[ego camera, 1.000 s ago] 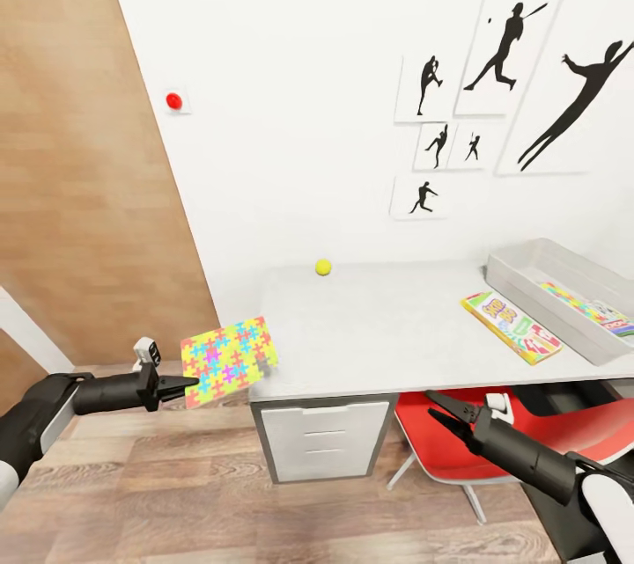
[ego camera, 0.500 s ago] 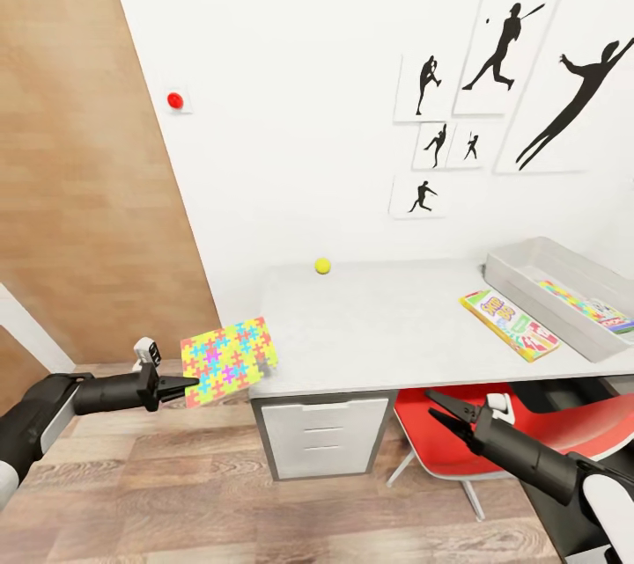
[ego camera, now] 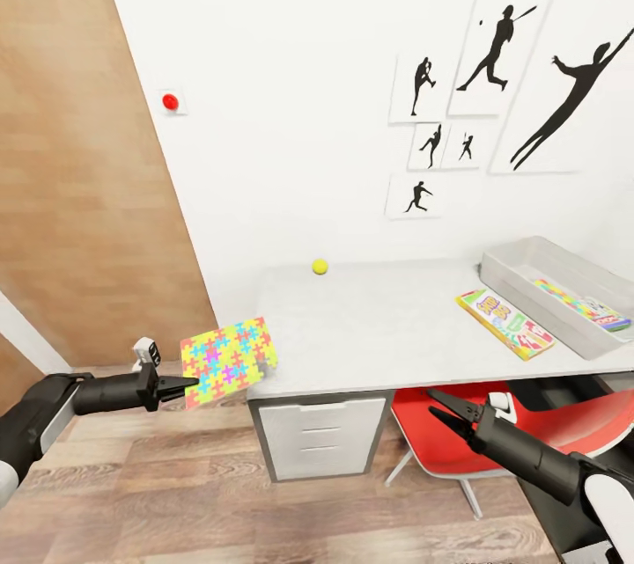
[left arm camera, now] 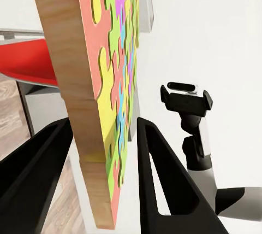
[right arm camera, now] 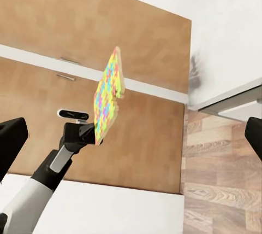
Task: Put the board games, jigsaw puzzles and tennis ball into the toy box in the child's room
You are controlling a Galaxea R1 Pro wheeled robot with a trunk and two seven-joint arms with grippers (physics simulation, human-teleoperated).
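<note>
One jigsaw puzzle point(ego camera: 228, 361) is pinched by its lower edge between the fingers of the left gripper point(ego camera: 182, 386), held in the air tilted, just off the table's point(ego camera: 387, 326) near left corner and above the wood-plank floor point(ego camera: 158, 494). In the left wrist view the puzzle point(left arm camera: 106, 81) shows as a thin wooden-backed slab with one black finger point(left arm camera: 164, 174) on either side of it. The right gripper point(ego camera: 443, 413) hangs below the table's front edge, in front of a red chair point(ego camera: 440, 445), its fingers spread and holding nothing. The tennis ball point(ego camera: 320, 266) sits at the table's far edge, against the wall. The Skip-Bo board game point(ego camera: 504, 324) lies flat toward the right end of the table, just beside the toy box point(ego camera: 528, 269). A second jigsaw puzzle point(ego camera: 563, 296) and a white-and-green board game point(ego camera: 609, 315) lie inside the toy box. Black silhouette pictures point(ego camera: 493, 45) hang on the wall above. A drawer unit point(ego camera: 319, 436) stands under the table's left end.
</note>
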